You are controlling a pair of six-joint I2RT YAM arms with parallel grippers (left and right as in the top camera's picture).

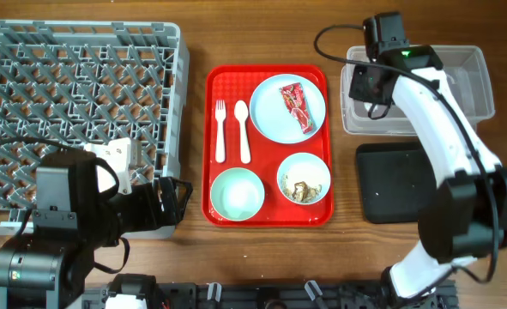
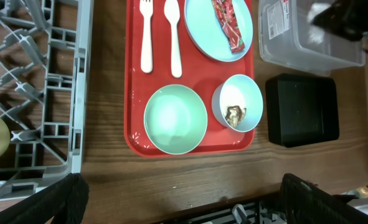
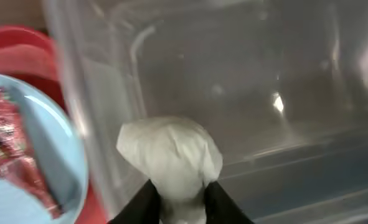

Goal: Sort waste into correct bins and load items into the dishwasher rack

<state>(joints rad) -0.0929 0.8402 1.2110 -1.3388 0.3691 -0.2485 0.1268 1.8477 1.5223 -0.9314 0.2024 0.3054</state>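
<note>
The right gripper [image 3: 180, 198] is clamped on the small crumpled white tissue [image 3: 171, 158], holding it over the clear plastic rectangular tub [image 3: 264, 93], by the wall nearest the red serving tray [image 1: 212, 129]. On that tray lie 1 red printed snack wrapper [image 1: 295, 107] on a pale blue round plate [image 1: 270, 116], a white plastic fork [image 1: 220, 129], a white plastic spoon [image 1: 242, 129] and 2 bowls. The left gripper [image 2: 184, 205], its fingers wide apart, hangs near the large grey plastic rack [image 1: 81, 86].

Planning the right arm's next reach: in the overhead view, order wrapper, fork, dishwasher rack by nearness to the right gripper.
From the right gripper, holding the tissue:
1. Wrapper, right side of the red tray.
2. Fork, tray's left side.
3. Dishwasher rack, far left.
</note>
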